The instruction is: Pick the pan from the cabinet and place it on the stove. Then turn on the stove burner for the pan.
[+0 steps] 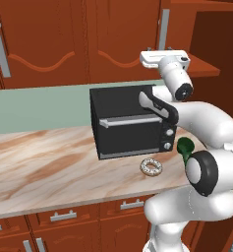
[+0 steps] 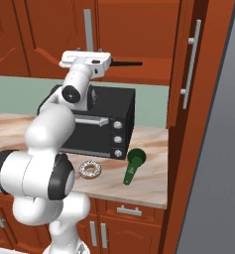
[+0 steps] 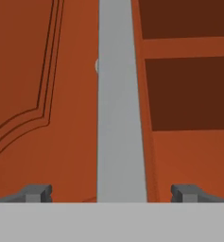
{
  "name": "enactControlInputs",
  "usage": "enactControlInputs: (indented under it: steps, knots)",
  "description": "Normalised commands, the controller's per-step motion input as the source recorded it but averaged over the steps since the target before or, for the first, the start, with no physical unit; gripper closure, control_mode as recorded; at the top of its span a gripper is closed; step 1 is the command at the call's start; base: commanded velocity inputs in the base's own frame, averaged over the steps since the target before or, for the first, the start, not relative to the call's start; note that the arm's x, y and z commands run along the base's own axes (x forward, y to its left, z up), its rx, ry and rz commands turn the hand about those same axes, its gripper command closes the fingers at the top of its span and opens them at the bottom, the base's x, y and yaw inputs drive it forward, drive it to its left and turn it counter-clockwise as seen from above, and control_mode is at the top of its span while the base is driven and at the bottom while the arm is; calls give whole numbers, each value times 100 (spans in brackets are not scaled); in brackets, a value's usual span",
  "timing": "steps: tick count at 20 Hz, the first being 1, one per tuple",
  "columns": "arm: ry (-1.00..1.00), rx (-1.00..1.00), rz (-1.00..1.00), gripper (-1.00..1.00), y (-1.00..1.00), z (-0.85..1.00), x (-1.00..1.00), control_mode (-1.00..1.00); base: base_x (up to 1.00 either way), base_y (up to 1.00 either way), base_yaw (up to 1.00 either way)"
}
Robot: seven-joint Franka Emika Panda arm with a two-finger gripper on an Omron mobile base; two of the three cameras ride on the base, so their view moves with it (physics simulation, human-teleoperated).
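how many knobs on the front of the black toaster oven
3, stacked in a column at the right end of the toaster oven front: top, middle, bottom.

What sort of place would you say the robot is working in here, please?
A simulated home kitchen: reddish-brown wall cupboards hang above a marble-patterned counter that carries a black toaster oven, with drawers below. A doughnut lies on the counter.

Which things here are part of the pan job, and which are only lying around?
Part of the job:
- cabinet, one door open
- its silver bar handle, between the open fingertips
- gripper
- thin black rod on the cabinet shelf, perhaps the pan handle

Only lying around:
- black toaster oven
- doughnut
- green scoop
- counter
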Motion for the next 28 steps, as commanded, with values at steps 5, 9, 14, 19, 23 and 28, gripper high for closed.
enactControlInputs:
  steps: [5,9,14,19,23,28]
  knots:
    - [0,0,0,100,0,0,29,-100,0,0,0]
    - [0,0,0,100,3,0,18,-100,0,0,0]
    - [0,-2,0,100,15,0,5,-100,0,0,0]
    - [2,-4,0,100,6,0,0,-100,0,0,0]
    - [0,0,0,100,-12,-1,0,-100,0,0,0]
    - [0,0,0,100,-28,0,0,-100,0,0,0]
